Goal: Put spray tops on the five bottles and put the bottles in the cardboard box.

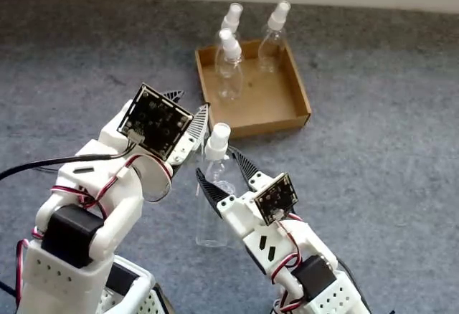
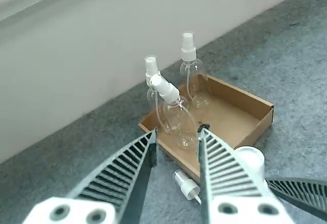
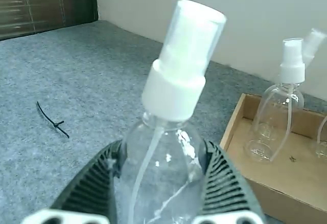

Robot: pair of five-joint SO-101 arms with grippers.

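- Grey carpeted surface [image 1: 373,185] with a pale wall behind it. The cardboard box [image 1: 297,106] sits toward the far edge, roughly midway across.
- In the box there's a tilted bottle [image 1: 229,74] near its left wall and an upright bottle [image 1: 271,38] by its far wall, both with spray tops on. So those two look done to me.
- A third bottle [image 1: 231,16], also topped, stands at the box's far left corner. Can't tell if it's inside or just behind the wall.
- The right gripper [image 3: 162,150] is clenched around the belly of the held bottle [image 1: 212,217], which is upright just off the box's near edge, top already on. Gripping the body rather than the neck probably keeps it steady for the carry over the box wall.
- The left gripper [image 2: 178,132] has its jaws spread with nothing in them. It hovers right beside that bottle's cap, near the box's near left corner.
- A loose spray top [image 2: 186,184] lies on the carpet by the box's near edge, under the left gripper — my guess is it's meant for the last bottle.
- There's also a black zip tie [image 3: 51,121] on the carpet, well apart from everything.
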